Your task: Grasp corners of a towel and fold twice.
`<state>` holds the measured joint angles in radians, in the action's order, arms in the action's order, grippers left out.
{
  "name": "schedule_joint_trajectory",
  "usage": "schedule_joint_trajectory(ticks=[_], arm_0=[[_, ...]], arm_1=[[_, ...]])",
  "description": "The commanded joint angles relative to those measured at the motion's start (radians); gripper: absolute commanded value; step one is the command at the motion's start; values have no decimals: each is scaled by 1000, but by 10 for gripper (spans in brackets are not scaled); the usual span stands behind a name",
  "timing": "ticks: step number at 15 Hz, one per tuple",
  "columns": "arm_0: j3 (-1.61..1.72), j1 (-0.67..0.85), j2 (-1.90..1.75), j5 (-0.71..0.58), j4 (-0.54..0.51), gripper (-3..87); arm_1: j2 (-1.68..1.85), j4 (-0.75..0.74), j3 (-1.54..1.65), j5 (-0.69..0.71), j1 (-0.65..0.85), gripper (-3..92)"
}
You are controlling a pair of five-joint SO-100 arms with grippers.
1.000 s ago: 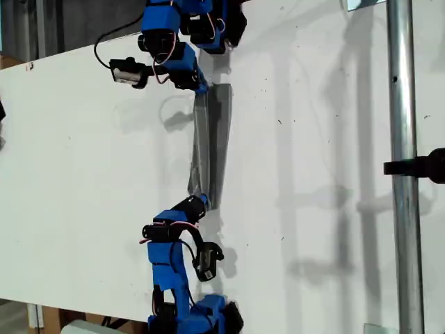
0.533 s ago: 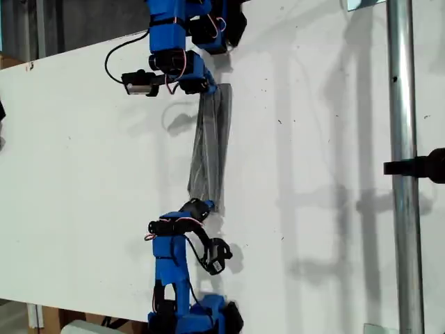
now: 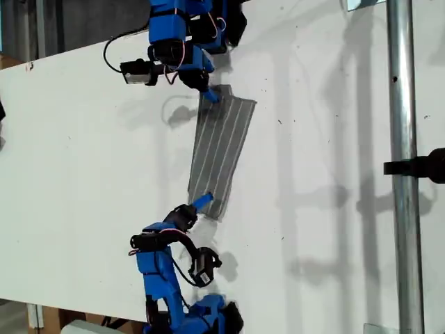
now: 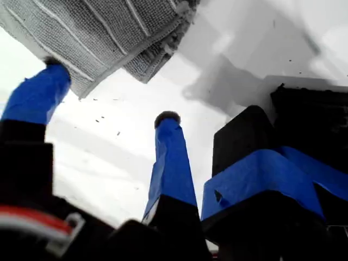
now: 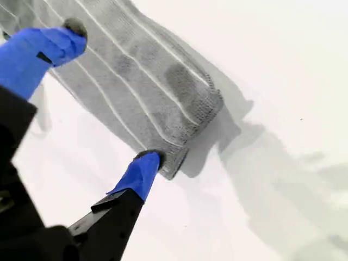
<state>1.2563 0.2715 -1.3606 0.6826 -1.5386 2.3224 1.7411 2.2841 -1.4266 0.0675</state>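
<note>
Seen in the exterior view, the white surface (image 3: 83,160) fills nearly the whole frame. Nothing on its far left belongs to the task.

Just left of centre stand two blue arms, one at the top of the frame (image 3: 170,42) and one at the bottom (image 3: 163,271). Each reaches in towards an end of the towel (image 3: 221,149). The wrist views do not let me say which arm is my first and which my second.

The towel lies flat on the surface between them, at the middle of the frame. It is a long, narrow strip, wider at its upper end. I judge that it lies doubled along its length, with the first fold laid down and the second not yet made. The thick stacked edges at the corner (image 4: 145,73) in the first wrist view support that.

My first gripper (image 4: 109,91) has its jaws spread wide and empty. One tip is at the towel's edge and the other is over bare surface.

My second gripper (image 5: 111,92) is also wide open and clamps nothing. One tip sits at a corner (image 5: 175,166) and the other is above the cloth. Each gripper sits at an end, probably so that it can take a corner for the next fold.

A metal pole (image 3: 403,139) runs down the exterior view's right side, well apart from the towel.

In all I count one towel, two arms, two grippers with two jaws each, one pole, and about four white stripes on the towel's upper face.
</note>
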Motion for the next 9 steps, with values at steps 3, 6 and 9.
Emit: schedule_joint_trajectory(ticks=[3, 6, 9], arm_0=[[89, -51, -219, -18, 63, 262], [268, -75, -374, -8, 163, 217], [525, -84, -548, 17, 287, 242]], arm_1=[[183, 11, -28, -8, -14, 280], [253, 18, -17, -12, -21, 258], [330, 2, 40, -78, -37, 248]])
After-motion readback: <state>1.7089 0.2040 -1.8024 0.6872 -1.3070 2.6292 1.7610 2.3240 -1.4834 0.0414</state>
